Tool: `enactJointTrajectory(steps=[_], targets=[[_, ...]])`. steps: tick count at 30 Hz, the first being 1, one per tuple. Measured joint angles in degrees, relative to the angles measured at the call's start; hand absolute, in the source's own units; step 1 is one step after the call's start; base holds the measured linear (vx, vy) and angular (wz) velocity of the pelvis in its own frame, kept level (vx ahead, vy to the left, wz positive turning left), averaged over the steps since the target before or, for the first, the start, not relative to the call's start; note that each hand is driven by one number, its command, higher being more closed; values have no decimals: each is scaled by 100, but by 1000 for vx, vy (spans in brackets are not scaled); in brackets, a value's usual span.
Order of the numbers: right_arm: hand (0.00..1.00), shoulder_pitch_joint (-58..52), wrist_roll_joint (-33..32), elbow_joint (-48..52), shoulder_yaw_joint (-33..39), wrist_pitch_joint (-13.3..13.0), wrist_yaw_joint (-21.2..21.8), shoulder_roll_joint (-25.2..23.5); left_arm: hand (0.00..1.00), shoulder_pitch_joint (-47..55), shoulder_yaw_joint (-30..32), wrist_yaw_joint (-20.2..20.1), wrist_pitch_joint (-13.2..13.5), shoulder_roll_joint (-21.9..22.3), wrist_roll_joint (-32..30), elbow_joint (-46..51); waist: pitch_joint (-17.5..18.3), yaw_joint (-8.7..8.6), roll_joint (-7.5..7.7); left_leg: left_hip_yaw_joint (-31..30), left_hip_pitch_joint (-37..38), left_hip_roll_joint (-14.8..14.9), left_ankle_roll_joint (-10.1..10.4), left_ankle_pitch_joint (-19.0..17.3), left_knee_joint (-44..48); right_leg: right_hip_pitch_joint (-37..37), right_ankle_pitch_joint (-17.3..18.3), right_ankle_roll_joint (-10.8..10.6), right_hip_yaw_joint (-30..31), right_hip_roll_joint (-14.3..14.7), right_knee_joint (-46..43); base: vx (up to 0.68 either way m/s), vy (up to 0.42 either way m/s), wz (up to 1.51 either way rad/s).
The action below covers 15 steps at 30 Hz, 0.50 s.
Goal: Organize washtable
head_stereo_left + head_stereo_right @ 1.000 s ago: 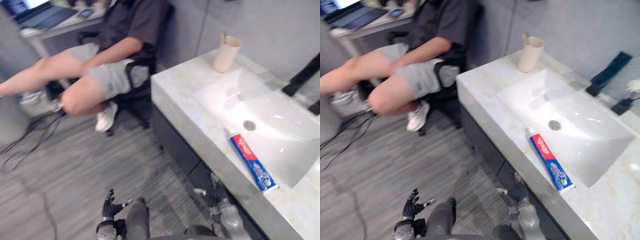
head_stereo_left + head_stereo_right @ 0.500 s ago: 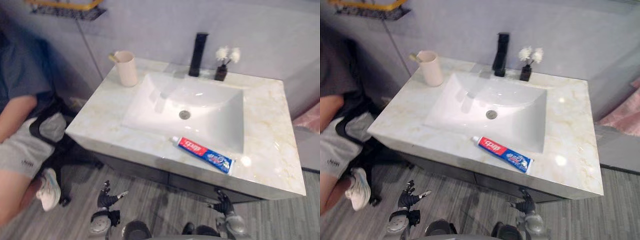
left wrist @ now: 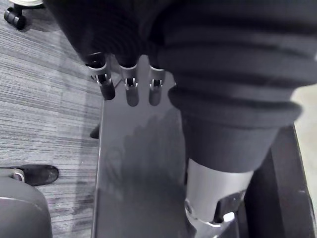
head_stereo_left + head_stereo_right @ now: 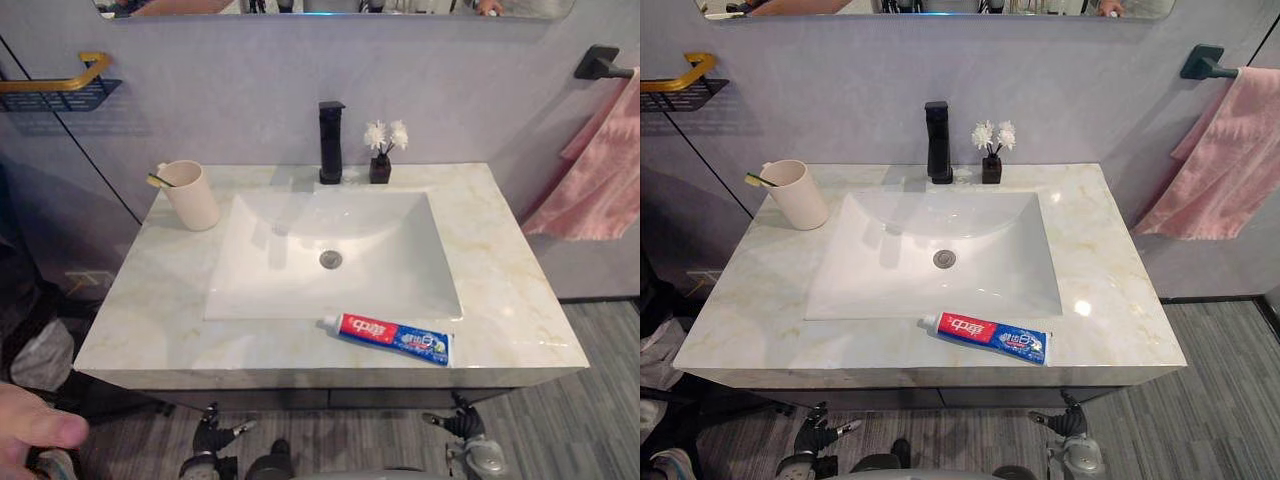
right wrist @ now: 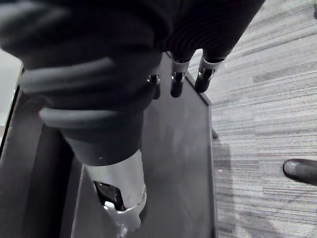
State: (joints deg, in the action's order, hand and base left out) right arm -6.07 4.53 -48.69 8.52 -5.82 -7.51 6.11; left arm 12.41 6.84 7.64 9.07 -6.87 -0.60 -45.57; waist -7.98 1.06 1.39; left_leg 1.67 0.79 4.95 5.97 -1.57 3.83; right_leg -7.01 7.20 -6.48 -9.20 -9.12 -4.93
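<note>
**A:** What's hard to read here?

**B:** A few things. The toothbrush [image 4: 760, 181] is mostly sunk in the beige cup [image 4: 798, 197], with one end poking over the rim. The pink towel [image 4: 1220, 150] on the dark hook [image 4: 1205, 62] runs off the right edge. The shelf [image 4: 680, 88] with the gold rail is cut by the left edge, and I can't tell what it carries. At the lower left corner there is a bit of a person [image 4: 35, 428], bare skin, cut off. I can't say which part it is.

**A:** And the containers?

**B:** The cup stands upright at the back left of the marble washtable [image 4: 1110, 300], just beside the white basin [image 4: 880, 275]. The drain [image 4: 944, 259] sits in the middle of the basin floor. A small dark vase [image 4: 991, 168] of white flowers [image 4: 993, 133] stands at the back, just beside the black tap [image 4: 937, 140].

**A:** The toothpaste?

**B:** The toothpaste tube [image 4: 985, 337] lies flat on the front strip of the washtable. It is between the basin's front rim and the table edge, cap to the left.

**A:** The hands?

**B:** Both hang low before the dark cabinet [image 3: 138, 163], over the grey striped floor [image 5: 267, 99] and well apart from the tube. The left hand [image 4: 815, 425] has straight fingers [image 3: 130, 89] and grips nothing. The right hand [image 4: 1067, 418] is the same, its fingers [image 5: 177, 84] straight and free.
</note>
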Motion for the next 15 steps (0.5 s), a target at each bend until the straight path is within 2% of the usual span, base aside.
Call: enactJointTrajectory(steps=[3,11,15], targets=[[0,-14,-85,0,3,0,-1,-8,0,-3,-67,1,0,2,8,1,-13,-10,-29,1,82,-5,-1,17,-42,-75,0,0,-4,0,16,0,0,0],[0,-115,-465,4,187,-12,-23,-32,0,-3,-290,5,-4,170,178,-2,-33,-19,-36,-19,660,-22,0,419,-836,-343,7,12,-94,6,76,-15,-8,3],[0,-110,-507,90,300,-13,-122,-44,0,3,221,19,-20,101,222,-294,-35,-14,-26,-61,707,-33,-4,474,-928,-377,9,8,-148,-3,102,-49,-8,6]])
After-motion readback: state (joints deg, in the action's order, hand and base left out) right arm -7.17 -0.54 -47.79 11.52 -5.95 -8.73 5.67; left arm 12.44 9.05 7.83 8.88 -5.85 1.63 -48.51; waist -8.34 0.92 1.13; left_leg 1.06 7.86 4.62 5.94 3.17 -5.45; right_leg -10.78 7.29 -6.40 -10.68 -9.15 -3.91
